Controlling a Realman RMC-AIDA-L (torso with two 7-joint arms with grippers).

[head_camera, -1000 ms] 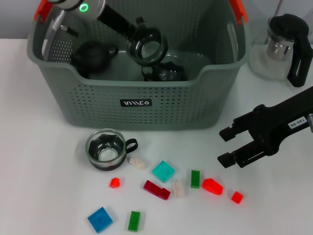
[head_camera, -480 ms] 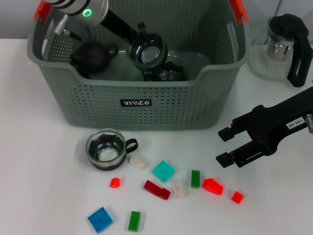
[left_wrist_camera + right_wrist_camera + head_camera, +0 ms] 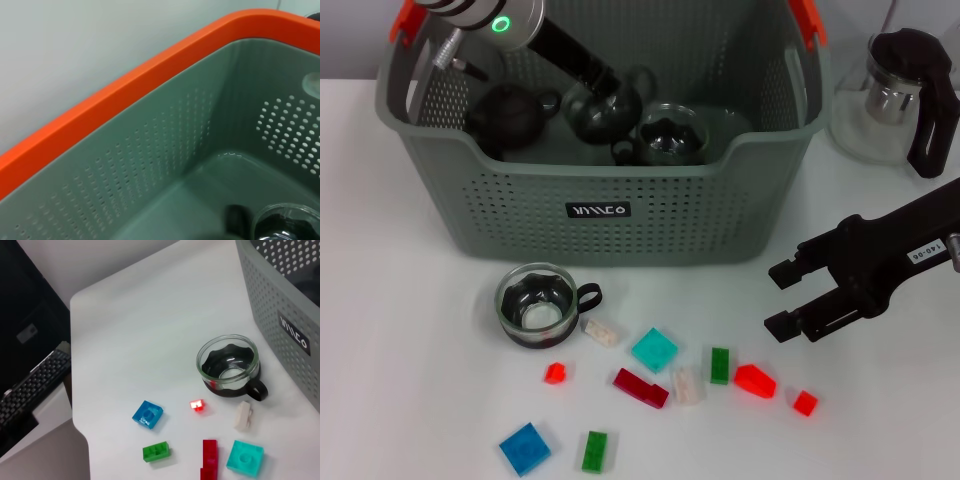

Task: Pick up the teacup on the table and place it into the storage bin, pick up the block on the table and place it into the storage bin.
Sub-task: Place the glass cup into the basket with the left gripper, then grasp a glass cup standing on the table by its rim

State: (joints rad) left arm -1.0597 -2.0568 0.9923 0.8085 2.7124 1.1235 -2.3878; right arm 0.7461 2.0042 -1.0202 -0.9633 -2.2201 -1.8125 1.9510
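Left tool: lowered inside storage bin, grip state cannot be told. Right tool: released, held above surface. Teacup: seated before bin.

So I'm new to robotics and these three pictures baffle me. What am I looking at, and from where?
It is a robot with two arms, each ending in a grasping hand. The wide picture comes from a camera on its head, looking down at a white table. The other two come from cameras on its wrists.

The left hand reaches down inside the large grey-green perforated plastic storage bin, where dark teaware already sits; whether it holds anything I cannot tell. Its wrist camera sees the bin's inner wall and orange rim, and part of a glass cup inside.

The right hand hovers open and empty above the table, beside the small coloured plastic blocks. Its wrist camera looks across them towards the glass teacup with a black base and handle, which stands on the table in front of the bin. A glass teapot with a black lid stands to the bin's right.
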